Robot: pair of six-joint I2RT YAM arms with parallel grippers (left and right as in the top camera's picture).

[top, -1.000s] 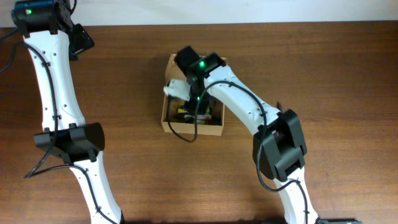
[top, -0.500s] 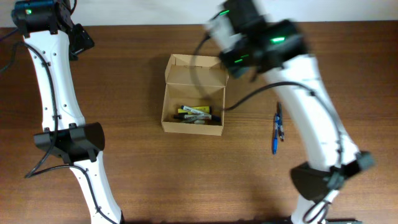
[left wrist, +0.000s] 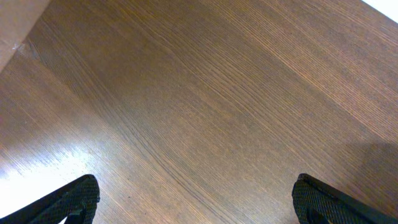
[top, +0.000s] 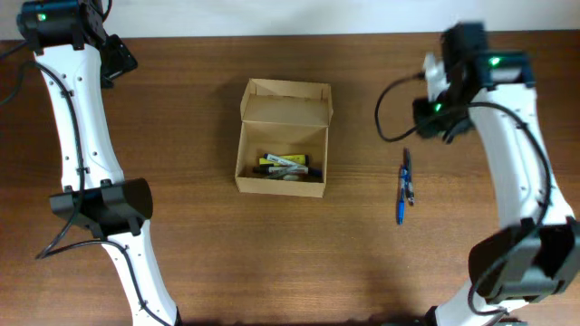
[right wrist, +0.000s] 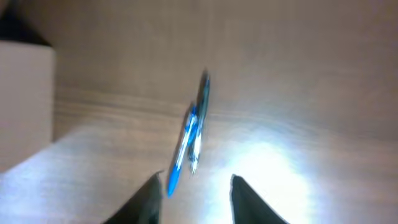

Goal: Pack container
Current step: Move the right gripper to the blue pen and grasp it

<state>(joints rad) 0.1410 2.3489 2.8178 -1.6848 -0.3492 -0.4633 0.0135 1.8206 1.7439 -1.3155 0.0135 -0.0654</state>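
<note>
The container, a plain brown cardboard box, stands mid-table with its flap lid folded back at the far side. Several pens lie inside it. Two pens, one blue and one dark, lie side by side on the table to the box's right. My right gripper hangs above and just behind them. In the blurred right wrist view the two pens lie just ahead of my right gripper, which is open and holds nothing. My left gripper is wide open over bare wood at the far left corner.
The left arm runs along the table's left side. The table's far edge meets a white wall. A pale blurred block, possibly the box, shows at the left of the right wrist view.
My right arm has swung from over the open box to the right side of the table, above the two loose pens. The left arm has not moved.
</note>
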